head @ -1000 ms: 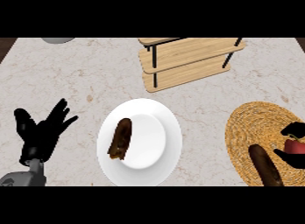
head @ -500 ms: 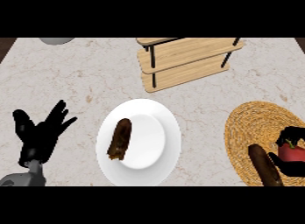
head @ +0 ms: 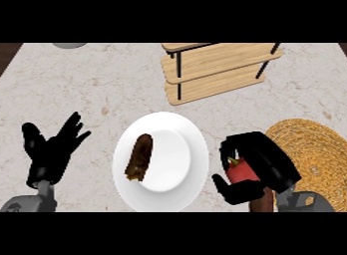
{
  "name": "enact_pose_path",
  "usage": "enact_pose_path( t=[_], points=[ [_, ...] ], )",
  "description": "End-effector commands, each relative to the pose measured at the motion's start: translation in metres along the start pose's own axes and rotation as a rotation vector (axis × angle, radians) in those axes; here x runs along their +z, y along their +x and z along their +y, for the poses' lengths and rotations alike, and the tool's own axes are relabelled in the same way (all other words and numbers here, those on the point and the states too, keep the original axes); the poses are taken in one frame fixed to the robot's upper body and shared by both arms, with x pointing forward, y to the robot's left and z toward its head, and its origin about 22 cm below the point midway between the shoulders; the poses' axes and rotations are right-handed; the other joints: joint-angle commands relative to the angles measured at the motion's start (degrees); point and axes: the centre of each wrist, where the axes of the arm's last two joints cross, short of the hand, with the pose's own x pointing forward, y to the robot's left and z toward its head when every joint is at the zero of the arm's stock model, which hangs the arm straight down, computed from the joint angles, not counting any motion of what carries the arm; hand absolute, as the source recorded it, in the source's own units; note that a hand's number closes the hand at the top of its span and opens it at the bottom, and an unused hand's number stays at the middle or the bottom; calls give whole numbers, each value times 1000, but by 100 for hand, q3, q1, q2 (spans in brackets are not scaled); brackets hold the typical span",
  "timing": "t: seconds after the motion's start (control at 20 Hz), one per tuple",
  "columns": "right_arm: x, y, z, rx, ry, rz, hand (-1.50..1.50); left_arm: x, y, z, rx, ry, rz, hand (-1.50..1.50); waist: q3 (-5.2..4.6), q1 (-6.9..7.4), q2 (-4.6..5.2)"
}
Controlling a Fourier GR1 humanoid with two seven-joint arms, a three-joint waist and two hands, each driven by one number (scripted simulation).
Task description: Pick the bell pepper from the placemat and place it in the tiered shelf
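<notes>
Head view: right hand [head: 270,160] curled round bell pepper [head: 241,172]; tiered shelf [head: 215,67] lies far, slightly left of it; left hand [head: 51,150] open, farther off.

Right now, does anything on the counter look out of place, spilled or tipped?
Nothing stands out. The red bell pepper is off the round woven straw placemat only because the right robot hand holds it beside the white round plate. The wooden tiered shelf stands upright; nothing is spilled.
</notes>
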Motion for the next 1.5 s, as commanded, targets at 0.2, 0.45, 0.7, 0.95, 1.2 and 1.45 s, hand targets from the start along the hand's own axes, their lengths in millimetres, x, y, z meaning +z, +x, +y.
enact_pose_path(
  t=[0.2, 0.45, 0.7, 0.95, 1.2, 1.45],
  points=[
    [20, 117, -62, -5, -252, -97, 150, 5, -37, 7, 17, 25, 77, 0, -8, -152, 32],
    [48, 157, -106, 4, -356, -71, 150, 0, -25, 9, 9, 36, 80, 0, -10, -152, 25],
    [31, 178, -150, -27, -424, -37, 150, -5, -15, 13, 1, 23, 66, 0, -4, -119, 50],
    [21, 179, -214, -108, -482, -6, 150, -1, -13, 15, 0, 33, 62, 0, -2, -117, 39],
    [-4, 177, -267, -109, -524, 42, 150, -2, -9, 14, 3, 10, 71, 0, -2, -53, 67],
    [-37, 176, -297, -73, -496, 60, 150, -3, -19, -5, 8, -4, 64, 0, -3, 10, 99]
  ],
)
